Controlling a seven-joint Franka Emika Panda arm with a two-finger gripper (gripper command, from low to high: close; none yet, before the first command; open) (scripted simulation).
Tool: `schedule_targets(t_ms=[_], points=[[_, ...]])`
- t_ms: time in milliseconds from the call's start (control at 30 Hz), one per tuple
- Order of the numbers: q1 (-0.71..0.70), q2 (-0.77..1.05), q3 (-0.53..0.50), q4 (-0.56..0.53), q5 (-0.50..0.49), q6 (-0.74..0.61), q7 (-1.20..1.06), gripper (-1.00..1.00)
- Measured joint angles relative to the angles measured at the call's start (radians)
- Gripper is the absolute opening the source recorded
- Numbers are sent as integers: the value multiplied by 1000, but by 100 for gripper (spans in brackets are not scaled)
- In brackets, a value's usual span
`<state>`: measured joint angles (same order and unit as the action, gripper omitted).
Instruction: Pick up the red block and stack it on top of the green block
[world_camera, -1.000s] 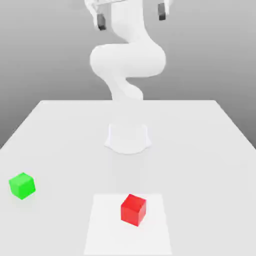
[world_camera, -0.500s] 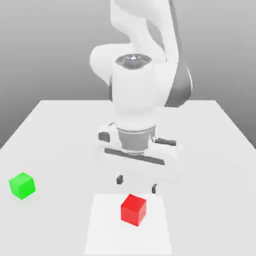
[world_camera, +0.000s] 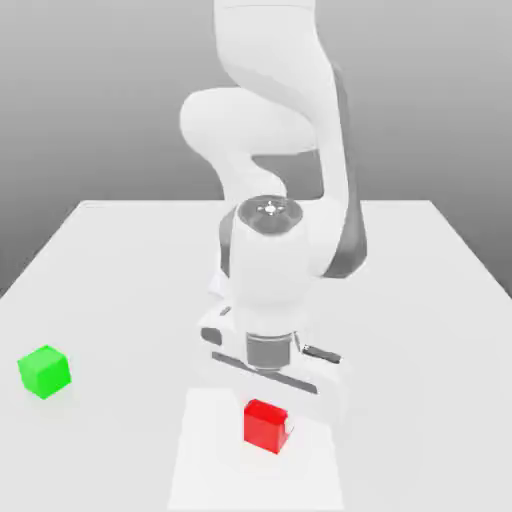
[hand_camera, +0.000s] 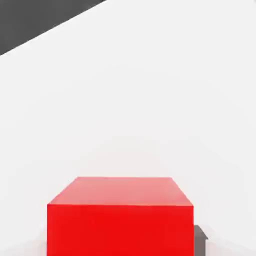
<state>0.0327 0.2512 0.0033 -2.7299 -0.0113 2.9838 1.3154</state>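
The red block (world_camera: 263, 422) rests on a paler square patch near the table's front edge. My gripper (world_camera: 267, 430) has come straight down over it, with the hand just above the block's top and the fingers along its sides. In the hand view the red block (hand_camera: 120, 216) sits close up between the jaws, and a dark fingertip (hand_camera: 200, 239) presses against one side, so the gripper is shut on the block. The green block (world_camera: 44, 371) stands alone on the table at the exterior view's left, well apart from the gripper.
The white table (world_camera: 420, 290) stretches back to the arm's base. My bulky white arm (world_camera: 275, 250) bends over the table's middle and hides the area behind the red block. The pale patch (world_camera: 205, 465) lies flat on the table.
The arm swung down from high above the table to the red block. Its fingers stood open just behind the block half a second ago and now close on the block's sides.
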Motion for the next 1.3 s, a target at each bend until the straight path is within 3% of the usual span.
schedule_targets(t_ms=[333,767,900,967,1200,1233,1300], points=[[-35,-226,-14,-27,9,-199,-32,-100],[-597,-269,-306,66,1,-335,-479,-100],[-745,-229,-247,79,28,-303,-524,-100],[-680,-201,-206,82,42,-277,-535,-100],[-697,-78,-177,82,108,-164,-583,-100],[-700,-66,-173,81,115,-152,-587,100],[-700,-66,-173,81,115,-152,-587,100]])
